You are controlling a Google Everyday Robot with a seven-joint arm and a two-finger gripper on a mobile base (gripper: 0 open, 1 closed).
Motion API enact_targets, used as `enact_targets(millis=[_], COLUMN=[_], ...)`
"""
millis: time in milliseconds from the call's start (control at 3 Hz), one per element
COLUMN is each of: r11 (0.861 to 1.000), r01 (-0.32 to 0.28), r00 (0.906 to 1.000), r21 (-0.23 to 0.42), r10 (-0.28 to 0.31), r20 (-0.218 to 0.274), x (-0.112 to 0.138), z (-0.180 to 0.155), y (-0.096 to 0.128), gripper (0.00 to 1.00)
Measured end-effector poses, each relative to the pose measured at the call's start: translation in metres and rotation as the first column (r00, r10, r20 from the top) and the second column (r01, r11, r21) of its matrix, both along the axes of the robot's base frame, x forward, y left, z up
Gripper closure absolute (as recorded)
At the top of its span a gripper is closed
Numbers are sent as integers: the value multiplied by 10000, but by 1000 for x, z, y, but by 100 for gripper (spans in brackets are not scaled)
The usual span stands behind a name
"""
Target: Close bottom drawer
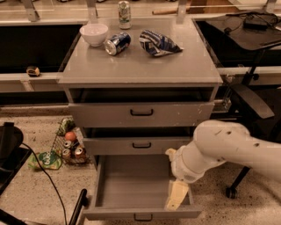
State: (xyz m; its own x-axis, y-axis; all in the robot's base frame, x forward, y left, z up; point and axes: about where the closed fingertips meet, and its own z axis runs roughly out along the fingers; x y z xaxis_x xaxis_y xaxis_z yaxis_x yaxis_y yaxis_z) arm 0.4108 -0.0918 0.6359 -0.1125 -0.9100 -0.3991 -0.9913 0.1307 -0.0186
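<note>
The bottom drawer (131, 182) of the grey cabinet is pulled far out and is empty inside. Its front panel (141, 214) with a small black loop handle (143, 217) lies at the lower edge of the camera view. My gripper (176, 195) hangs from the white arm (228, 147) and reaches down into the drawer's right front corner, close to the right wall. The middle drawer (141, 145) and the top drawer (141, 113) stand slightly out.
On the cabinet top (140, 66) are a white bowl (94, 34), a lying blue can (117, 43), an upright can (124, 9) and a crumpled chip bag (159, 43). A wire basket with cans (69, 147) stands on the floor at left. An office chair (250, 101) is at right.
</note>
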Motion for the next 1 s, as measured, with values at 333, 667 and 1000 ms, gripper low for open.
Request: enact_targets(millis=[333,667,1000], r11=[9985,9985,9951], r01=[-119,-120,-231], r00=[9994,9994,9994], r21=[537,537,959], r10=[136,136,256], r20=[-307,-307,-252], x=[-1,-1,4], z=[-61,-61,-98], y=[10,10,16], gripper=[0,0,0])
